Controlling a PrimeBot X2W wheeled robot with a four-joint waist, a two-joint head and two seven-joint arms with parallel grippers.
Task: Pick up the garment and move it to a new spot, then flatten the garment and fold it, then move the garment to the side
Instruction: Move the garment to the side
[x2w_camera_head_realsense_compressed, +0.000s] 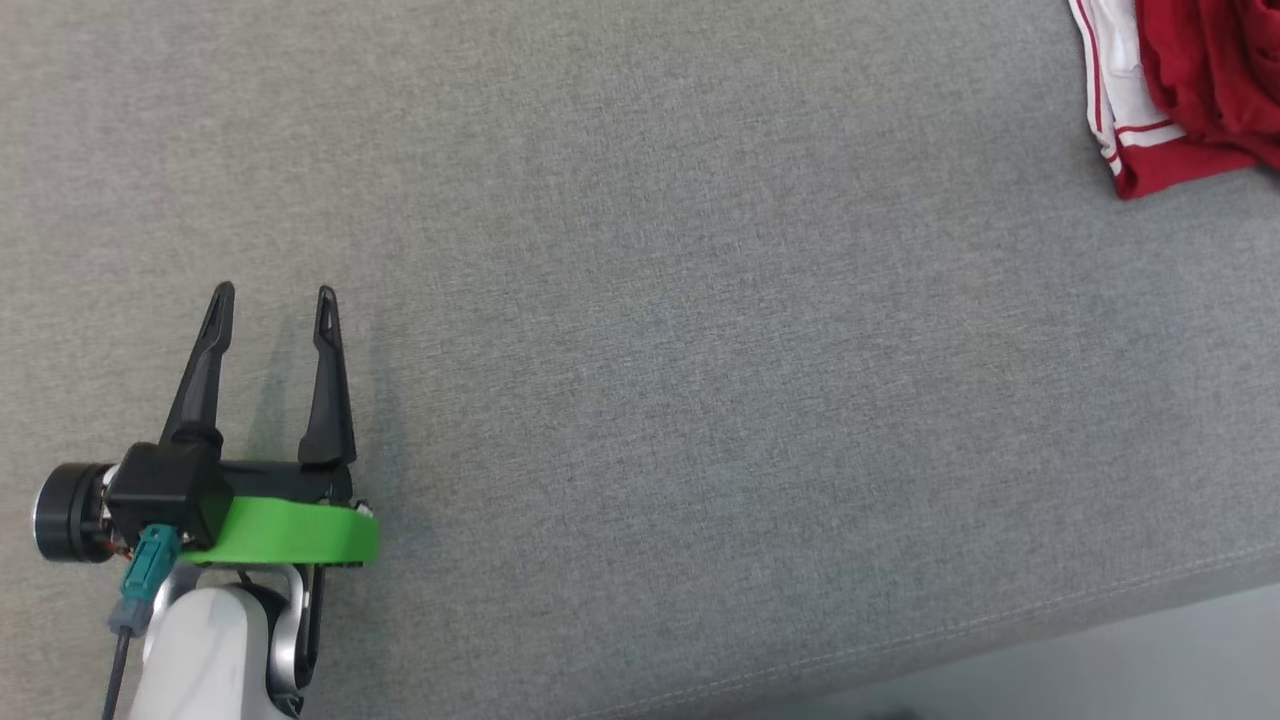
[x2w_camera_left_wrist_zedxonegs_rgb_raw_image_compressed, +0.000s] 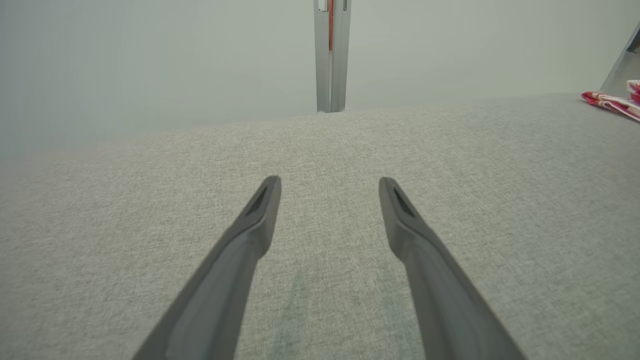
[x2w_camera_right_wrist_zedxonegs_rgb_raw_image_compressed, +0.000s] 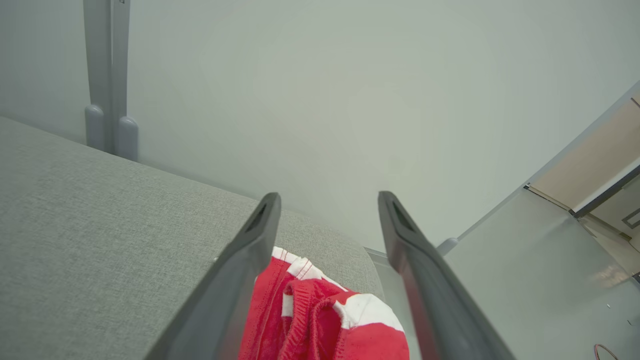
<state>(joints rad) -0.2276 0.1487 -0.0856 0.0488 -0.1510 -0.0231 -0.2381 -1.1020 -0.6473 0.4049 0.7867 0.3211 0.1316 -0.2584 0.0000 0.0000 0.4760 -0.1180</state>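
Left gripper (x2w_camera_head_realsense_compressed: 275, 292) being held spread wide and empty over the grey cushion (x2w_camera_head_realsense_compressed: 700, 350), red-and-white garment (x2w_camera_head_realsense_compressed: 1190, 80) being shown crumpled at the cushion's far right corner, right gripper (x2w_camera_right_wrist_zedxonegs_rgb_raw_image_compressed: 328, 196) being held spread, empty, above that garment.

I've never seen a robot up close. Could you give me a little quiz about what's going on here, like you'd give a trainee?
1. True or false: the left gripper is holding the garment.
2. What colours is the garment? A) blue and grey B) red and white C) green and black
3. Which gripper's own wrist view shows the garment lying below, between its open fingers?

Key:
1. False: it stands open over the grey surface, far from the garment.
2. B.
3. The right gripper.
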